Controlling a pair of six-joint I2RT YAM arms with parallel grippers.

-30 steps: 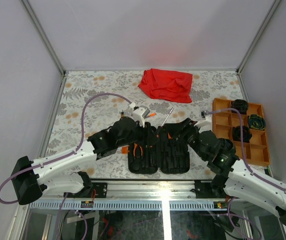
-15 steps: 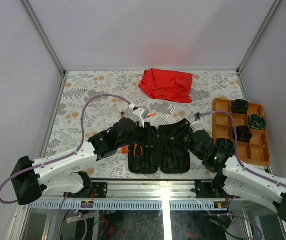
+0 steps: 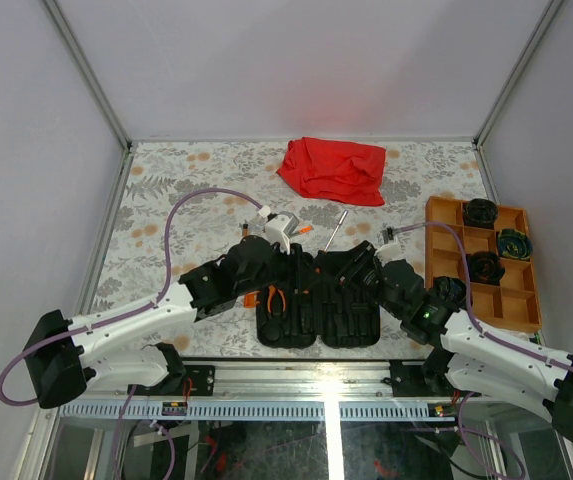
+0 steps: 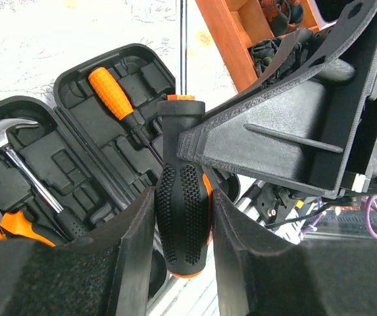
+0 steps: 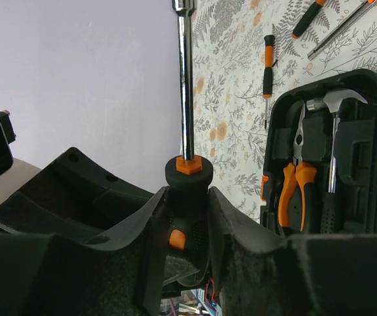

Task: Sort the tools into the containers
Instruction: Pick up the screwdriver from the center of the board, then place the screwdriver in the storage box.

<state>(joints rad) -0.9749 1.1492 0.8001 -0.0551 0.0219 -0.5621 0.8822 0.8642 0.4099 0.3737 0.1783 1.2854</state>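
A screwdriver with a black-and-orange handle point(image 4: 185, 197) and a long steel shaft point(image 5: 185, 79) is held from both sides over the open black case point(image 3: 318, 300). My left gripper point(image 4: 181, 201) is shut on the handle's lower part. My right gripper point(image 5: 187, 194) is shut on the same handle just below its orange collar. In the top view the shaft point(image 3: 338, 228) sticks out past the case, with the left gripper point(image 3: 288, 262) and right gripper point(image 3: 362, 268) on either side and the handle hidden. Inside the case lie pliers point(image 5: 293, 191), a hammer point(image 5: 336, 131) and an orange screwdriver point(image 4: 112, 92).
The orange tray point(image 3: 486, 300) stands at the right with dark round items point(image 3: 484, 212) in its far cells. A red cloth point(image 3: 333, 168) lies at the back. Loose screwdrivers point(image 5: 268, 66) point(image 5: 310, 16) and a steel rod point(image 5: 346, 26) lie on the floral table beyond the case.
My right gripper has moved in toward the case and closed on the screwdriver handle. The left gripper has kept its hold and has not moved.
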